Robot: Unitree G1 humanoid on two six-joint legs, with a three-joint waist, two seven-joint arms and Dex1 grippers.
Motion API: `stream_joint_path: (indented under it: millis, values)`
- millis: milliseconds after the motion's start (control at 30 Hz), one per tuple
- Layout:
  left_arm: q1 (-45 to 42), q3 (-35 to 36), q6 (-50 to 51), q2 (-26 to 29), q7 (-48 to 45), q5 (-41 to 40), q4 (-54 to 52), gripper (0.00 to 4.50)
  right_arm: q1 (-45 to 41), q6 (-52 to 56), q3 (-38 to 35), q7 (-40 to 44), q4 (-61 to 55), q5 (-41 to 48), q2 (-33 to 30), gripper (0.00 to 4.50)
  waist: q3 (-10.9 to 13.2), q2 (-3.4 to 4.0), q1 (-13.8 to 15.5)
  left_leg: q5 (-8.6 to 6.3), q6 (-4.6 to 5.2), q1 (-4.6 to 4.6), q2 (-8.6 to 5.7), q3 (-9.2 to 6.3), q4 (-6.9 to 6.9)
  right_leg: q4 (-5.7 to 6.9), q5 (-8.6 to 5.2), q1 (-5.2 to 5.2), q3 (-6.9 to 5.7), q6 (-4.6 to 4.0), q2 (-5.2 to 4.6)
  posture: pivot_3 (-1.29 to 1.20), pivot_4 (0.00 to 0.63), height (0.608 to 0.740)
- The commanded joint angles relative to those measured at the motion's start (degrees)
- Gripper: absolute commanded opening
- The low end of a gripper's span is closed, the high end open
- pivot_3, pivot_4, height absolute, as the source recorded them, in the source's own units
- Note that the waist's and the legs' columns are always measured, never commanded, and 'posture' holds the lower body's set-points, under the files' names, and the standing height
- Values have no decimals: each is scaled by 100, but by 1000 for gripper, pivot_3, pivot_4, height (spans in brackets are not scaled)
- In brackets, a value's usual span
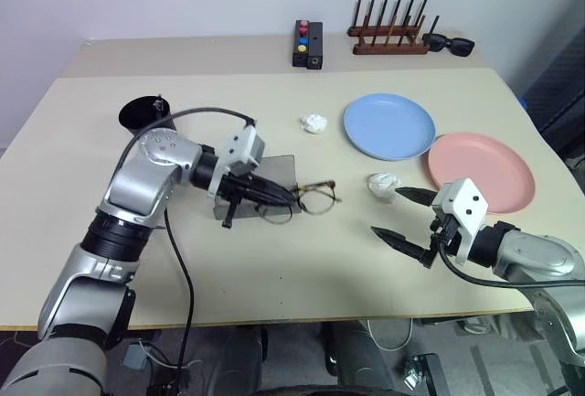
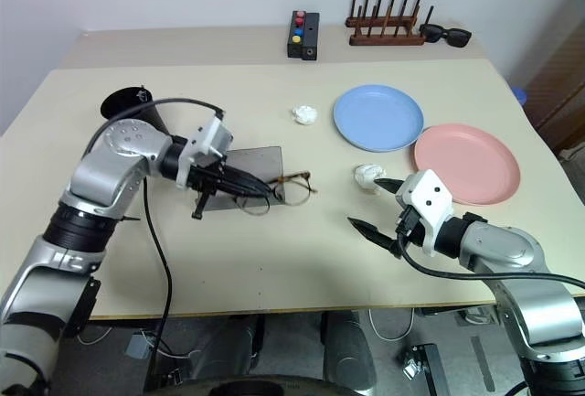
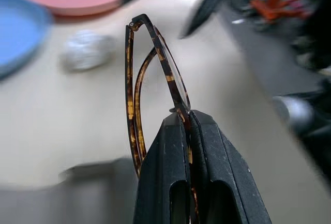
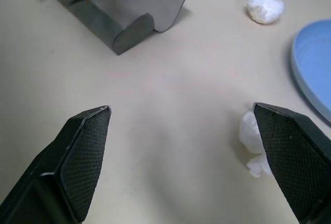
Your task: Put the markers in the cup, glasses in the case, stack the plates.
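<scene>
**Glasses pinched, case just beneath**

Holding the tortoiseshell-rimmed glasses (image 3: 155, 69) between my left claw (image 1: 274, 197) fingers, I have them clamped at one point on the thin frame, with the far lens and a folded temple sticking out past the fingertips. They hang beside the open grey case (image 4: 121, 14), over its near edge, and from the head views I cannot tell whether they are touching the lid or clear of it. A grip this narrow is the weak spot: the frame could pivot in my fingers, or slip out, if I swing quickly or knock the case wall. The case itself is light and loose on the table (image 1: 274, 268), so a nudge might shove it away or snap the lid down.

My right claw (image 1: 402, 216) is spread wide with nothing in it, hovering low over the table near a crumpled white paper ball (image 1: 382, 184). Beyond it lie the pink plate (image 1: 489, 169) and the blue plate (image 1: 388, 126), side by side, not yet stacked. The black cup (image 1: 139, 114) stands behind my left arm with something slim rising from it. A careless sweep of that elbow could tip it.
</scene>
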Motion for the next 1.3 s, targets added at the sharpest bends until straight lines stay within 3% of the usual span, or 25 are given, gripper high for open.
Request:
stream_joint_path:
  millis: [33,200,333,700,1033,1300]
  values:
    - [-424,71,-969,134,205,547,789,31,-217,-102,210,10,-14,2,112,4500,0,0,-13,0,0,0,0,0,0,0,0,0,0,0,0,0,150,739]
    - [-895,-147,-1853,-19,247,1108,2131,31,-478,-69,679,-52,-62,-14,350,4500,0,0,-9,0,1,-2,0,1,0,-1,5,-1,0,8,0,0,150,739]
    - [-956,-348,-2162,-129,-65,1339,2570,31,-520,-46,831,-146,-121,-30,446,4500,1,-2,-1,-1,1,-7,-1,1,0,-2,12,-1,1,12,0,0,150,739]
    - [-461,-498,-1999,3,-939,1341,2043,31,-335,-63,880,-331,-268,-5,488,4500,1,-2,-24,-2,3,-3,0,0,1,1,12,-1,1,9,1,0,150,739]
    - [-338,-499,-1497,195,-1035,1112,1707,31,-478,-104,1026,-300,-167,-46,544,4500,1,-2,-34,-2,4,-3,0,0,1,2,12,-1,2,11,1,0,150,739]
    - [-353,-522,-1494,45,-977,1255,1948,31,-548,-100,1080,-295,-133,-77,594,4500,1,-1,-21,-2,4,-3,0,0,2,2,13,-1,2,10,1,0,150,739]
